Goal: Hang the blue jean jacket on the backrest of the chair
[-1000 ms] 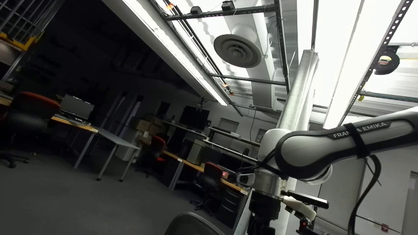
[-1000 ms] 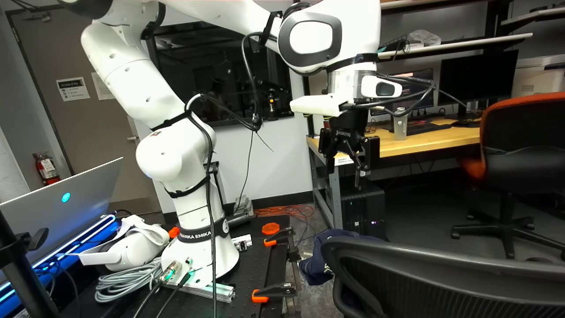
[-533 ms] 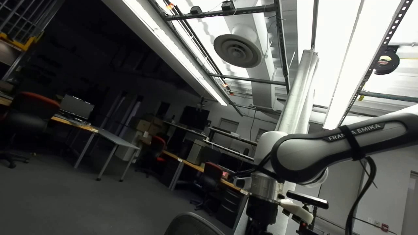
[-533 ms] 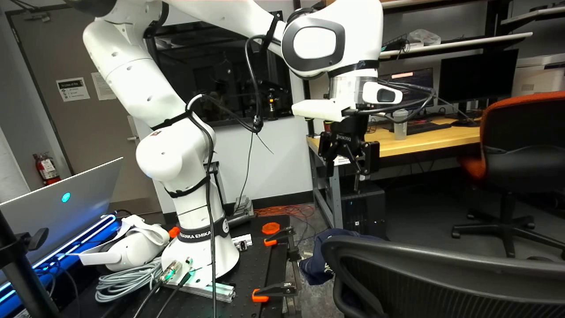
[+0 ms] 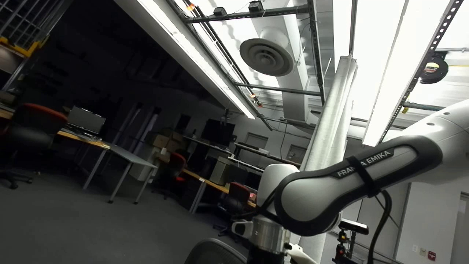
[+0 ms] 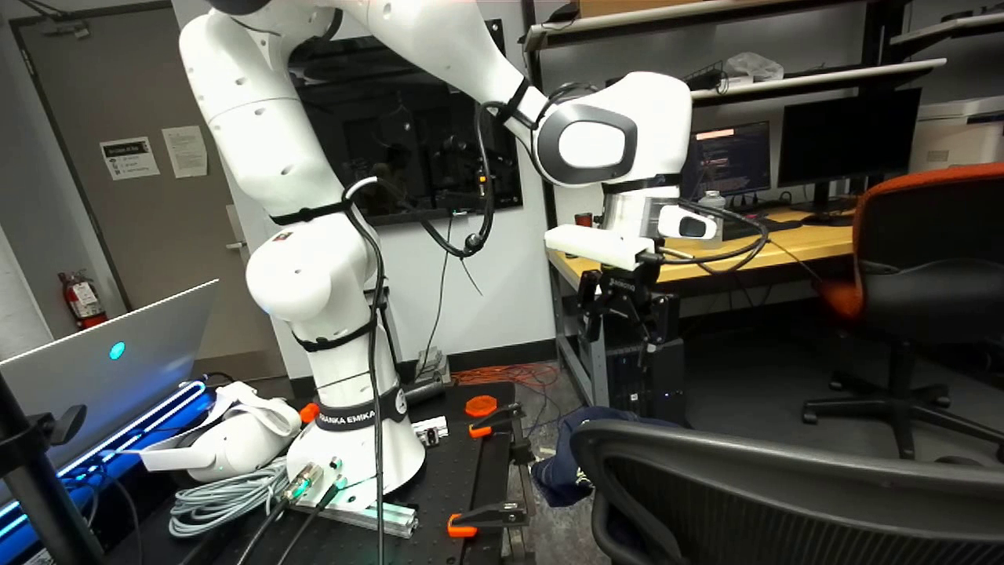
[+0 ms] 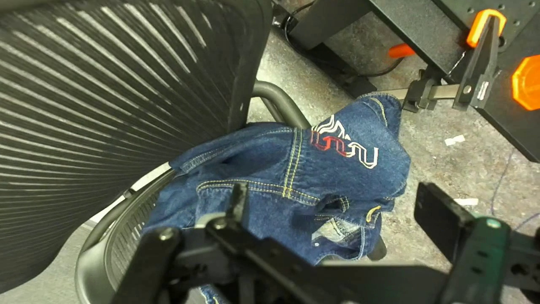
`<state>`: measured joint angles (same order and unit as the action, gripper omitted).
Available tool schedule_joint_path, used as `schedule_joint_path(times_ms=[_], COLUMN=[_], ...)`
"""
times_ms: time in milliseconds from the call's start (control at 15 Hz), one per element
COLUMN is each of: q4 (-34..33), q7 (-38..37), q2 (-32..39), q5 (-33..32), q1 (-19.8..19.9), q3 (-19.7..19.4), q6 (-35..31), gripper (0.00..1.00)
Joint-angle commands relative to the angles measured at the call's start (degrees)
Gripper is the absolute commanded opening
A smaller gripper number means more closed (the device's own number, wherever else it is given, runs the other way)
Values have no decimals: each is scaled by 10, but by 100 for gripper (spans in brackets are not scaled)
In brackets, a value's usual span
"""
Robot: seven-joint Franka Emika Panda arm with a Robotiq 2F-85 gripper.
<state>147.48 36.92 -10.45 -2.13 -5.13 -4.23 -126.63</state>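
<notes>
The blue jean jacket (image 7: 270,169) lies crumpled over the chair's seat in the wrist view, with yellow stitching and red and white embroidery. In an exterior view only part of the jacket (image 6: 566,463) shows beside and behind the backrest. The chair's dark mesh backrest (image 7: 126,101) fills the left of the wrist view. It also shows in both exterior views, with the curved top (image 5: 216,253) at a bottom edge and the backrest (image 6: 792,502) at lower right. My gripper (image 6: 623,337) is open and empty above the jacket. In the wrist view the jacket shows between its fingers (image 7: 331,198).
A black mounting table (image 6: 463,463) with orange-handled clamps (image 6: 463,527) stands beside the jacket; a clamp (image 7: 485,31) also shows in the wrist view. A wooden desk (image 6: 753,251) and an orange chair (image 6: 925,259) stand behind. A laptop (image 6: 110,353) is at the left.
The arm has moved down and outward from its base, bringing the open gripper lower, toward the jacket. The jacket and chair have not moved.
</notes>
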Motion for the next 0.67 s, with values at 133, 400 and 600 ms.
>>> schedule_joint_path(times_ms=[133, 400, 600], q4=[14, 22, 23], q7=[3, -2, -6], q2=[81, 137, 174], q5=[109, 201, 256], q1=[-2, 3, 10], q3=[20, 44, 68], q6=[-107, -179, -221], gripper=[100, 100, 100])
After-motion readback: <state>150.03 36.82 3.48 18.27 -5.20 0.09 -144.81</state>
